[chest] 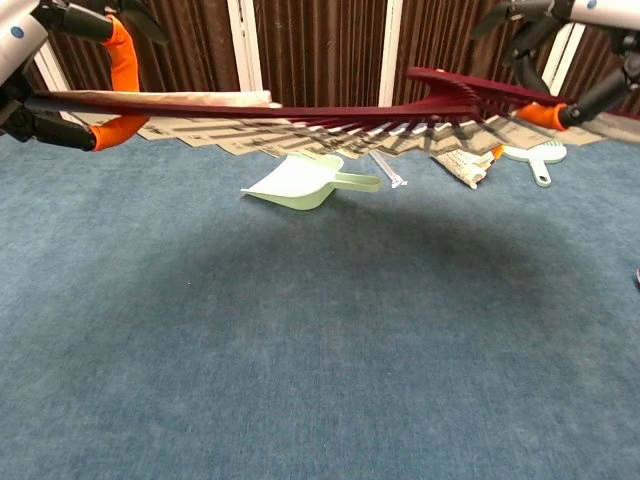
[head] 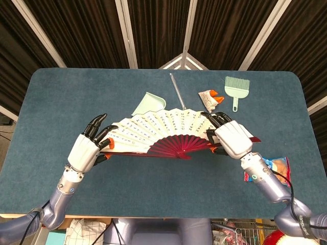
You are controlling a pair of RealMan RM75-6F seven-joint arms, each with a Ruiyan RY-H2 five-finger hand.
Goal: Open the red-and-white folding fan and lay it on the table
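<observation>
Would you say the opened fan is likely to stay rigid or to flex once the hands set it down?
The fan is probably light: both hands hold it aloft only at its ends. Its pleated paper likely flexes and tears easily, while the dark red ribs should keep it fairly flat.

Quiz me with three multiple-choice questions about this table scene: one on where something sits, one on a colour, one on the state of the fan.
1. Where is the small brush?
A. near the table's far right corner
B. under the fan
C. at the near left edge

2. What colour is the dustpan?
A. red
B. pale green
C. black

3. How is the fan now?
A. folded shut on the table
B. spread open, held up by both hands
C. lying open, untouched

Answers:
1. A, it lies far right, beyond the fan.
2. B, both views show pale green.
3. B, the left hand and right hand grip its ends, and the chest view shows it above the table.
</observation>
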